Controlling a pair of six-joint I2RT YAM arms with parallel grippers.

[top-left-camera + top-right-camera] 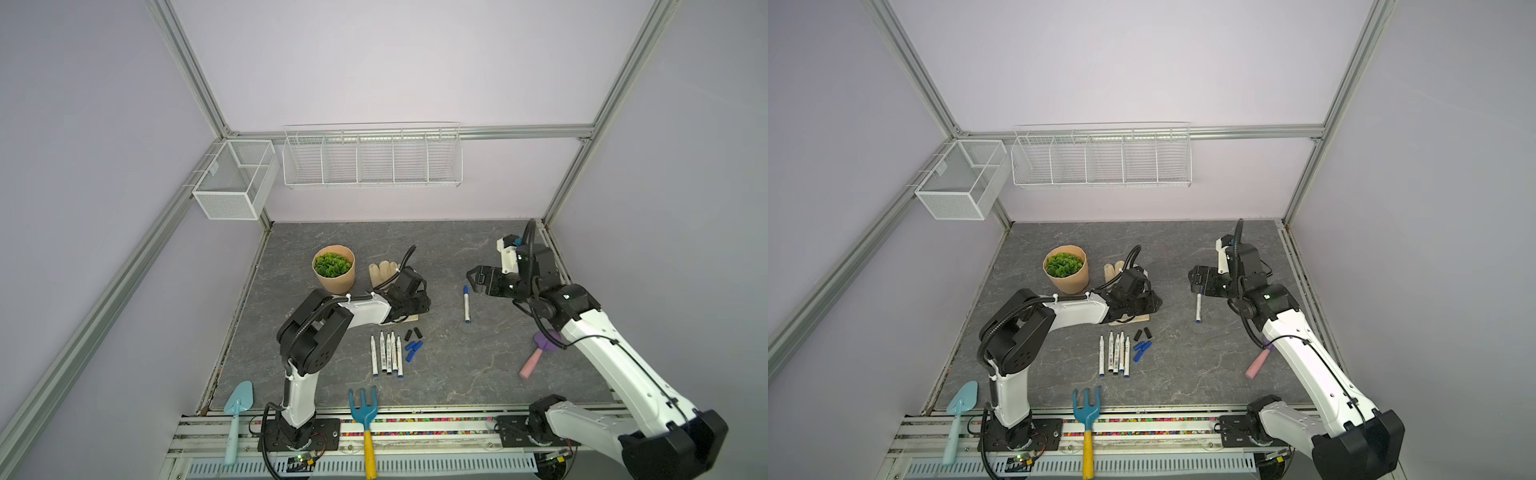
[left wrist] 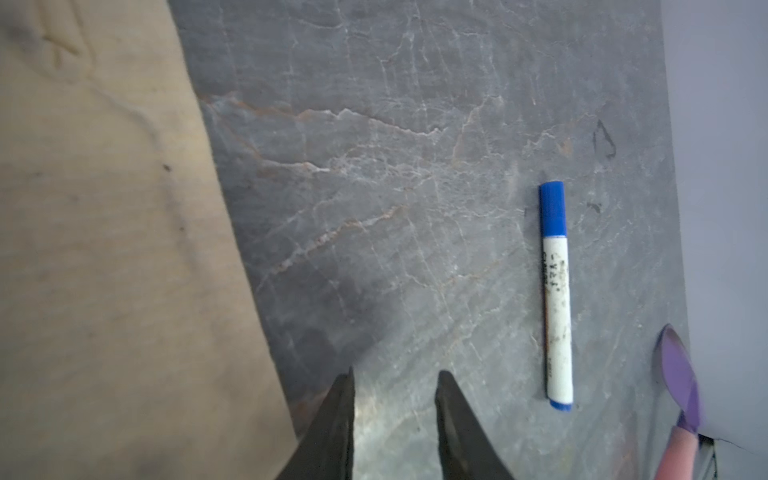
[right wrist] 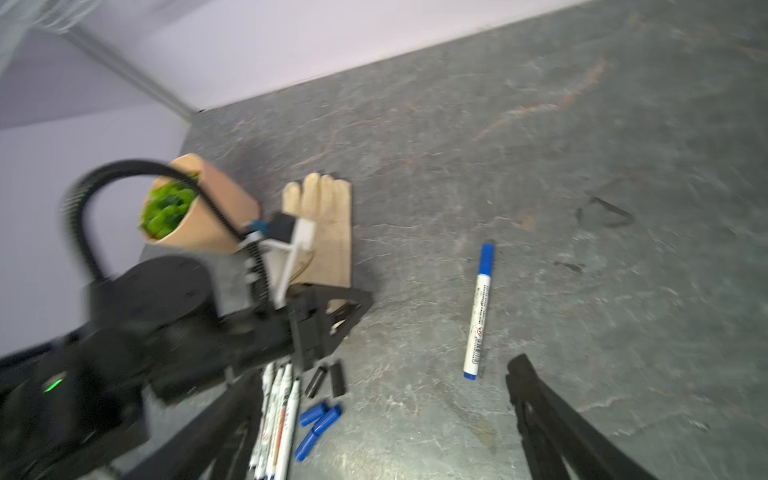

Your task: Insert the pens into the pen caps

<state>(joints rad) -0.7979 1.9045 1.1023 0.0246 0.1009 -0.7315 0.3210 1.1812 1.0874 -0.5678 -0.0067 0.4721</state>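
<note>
A grey, stone-veined tabletop (image 1: 436, 374) sat inside lilac walls (image 1: 374, 62). On it a capped pen (image 1: 466, 303) lay alone right of centre, its long axis running front to back, its blue cap toward the far wall and its blue end plug toward the arms' bases.

Five uncapped pens (image 1: 386, 354) lay side by side nearer the front, parallel to it, with tips pointing away and plugs toward the front edge. Just right of the row were two black caps (image 1: 412, 333) and, below them, a cluster of loose blue caps (image 1: 413, 349).

The right gripper (image 1: 473, 281) stood spread wide and gripped nothing. In both top views it hovered at the capped pen's far end. From its wrist camera the pen lay on the table between the two fingers, nearer one of them and touching neither.

The left gripper (image 2: 395, 386) had its jaws partly apart with only bare table between them. It hung over the cuff edge of a cream glove (image 1: 384, 270) beside a plant pot (image 1: 333, 270), with the capped pen well off to its right.

A pink-handled purple trowel (image 1: 538, 357) lay partly under the right arm
</note>
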